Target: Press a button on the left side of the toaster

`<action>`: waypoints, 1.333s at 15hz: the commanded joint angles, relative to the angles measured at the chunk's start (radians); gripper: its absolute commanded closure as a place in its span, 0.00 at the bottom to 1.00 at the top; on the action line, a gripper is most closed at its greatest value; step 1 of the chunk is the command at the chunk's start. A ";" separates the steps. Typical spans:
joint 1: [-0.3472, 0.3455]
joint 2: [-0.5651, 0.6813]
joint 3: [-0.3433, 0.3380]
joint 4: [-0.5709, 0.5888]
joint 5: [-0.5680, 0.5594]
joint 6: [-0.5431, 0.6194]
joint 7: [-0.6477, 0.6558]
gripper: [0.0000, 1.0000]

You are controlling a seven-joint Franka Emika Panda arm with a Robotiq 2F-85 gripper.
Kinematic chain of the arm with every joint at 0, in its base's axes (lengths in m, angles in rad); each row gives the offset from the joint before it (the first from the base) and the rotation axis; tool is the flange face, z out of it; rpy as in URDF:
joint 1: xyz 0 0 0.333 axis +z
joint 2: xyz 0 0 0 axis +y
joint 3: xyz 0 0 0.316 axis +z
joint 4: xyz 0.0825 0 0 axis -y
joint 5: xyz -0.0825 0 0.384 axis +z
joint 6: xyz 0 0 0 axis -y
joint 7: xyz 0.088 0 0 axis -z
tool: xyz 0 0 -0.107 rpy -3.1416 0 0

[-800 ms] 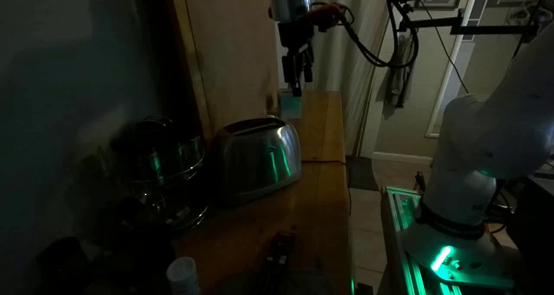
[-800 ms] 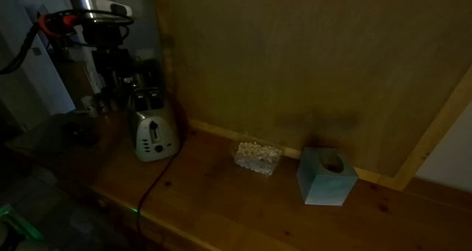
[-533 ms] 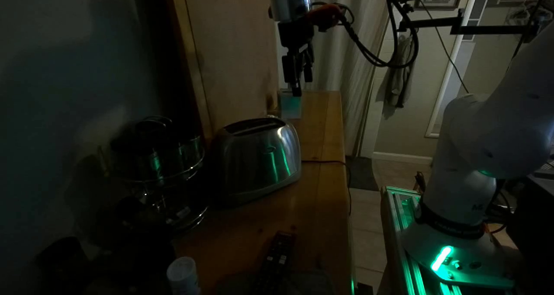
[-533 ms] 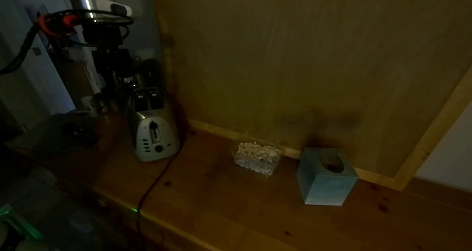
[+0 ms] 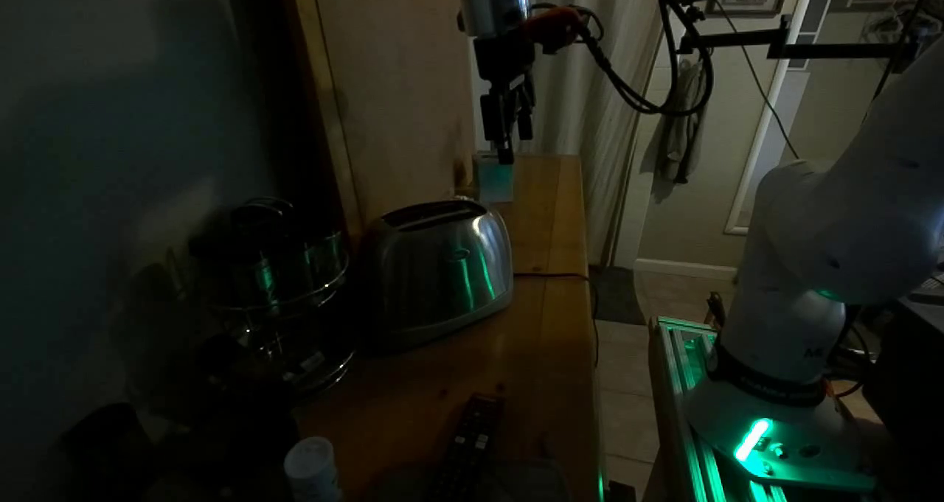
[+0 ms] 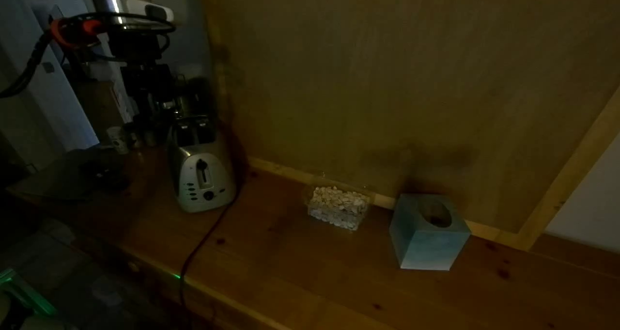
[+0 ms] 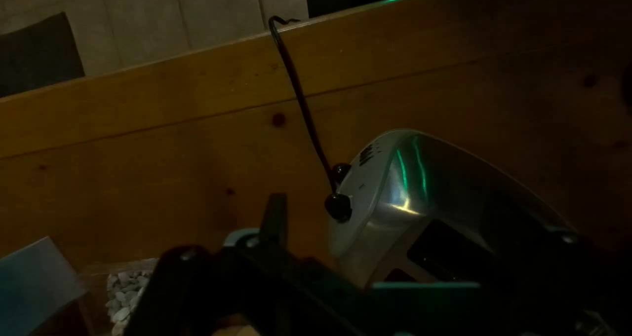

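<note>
The shiny steel toaster (image 5: 442, 266) stands on the wooden counter in an exterior view. Its pale end panel (image 6: 198, 205) faces the camera in an exterior view. That panel has a dark lever (image 6: 201, 165), a round knob (image 6: 208, 195) and a column of small dark buttons (image 6: 191, 191) left of the knob. In the wrist view, the toaster (image 7: 419, 173) lies below my gripper (image 7: 422, 217), and the buttons (image 7: 366, 155) show small. My gripper is open and empty, pointing down above the toaster's height in both exterior views (image 5: 515, 152) (image 6: 155, 102). The scene is very dark.
A clear box of pale chips (image 6: 339, 206) and a blue tissue box (image 6: 428, 233) stand along the wooden panel. A power cord (image 6: 203, 243) crosses the counter. A dark metal rack (image 5: 280, 288), a remote (image 5: 472, 436) and a white cup (image 5: 312, 465) stand near the toaster's other end.
</note>
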 commanded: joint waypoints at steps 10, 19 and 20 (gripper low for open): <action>-0.115 0.113 -0.280 0.016 0.254 -0.009 0.081 0.00; -0.169 0.254 -0.335 -0.001 0.469 0.012 0.126 0.00; -0.175 0.274 -0.342 -0.001 0.492 0.021 0.130 0.00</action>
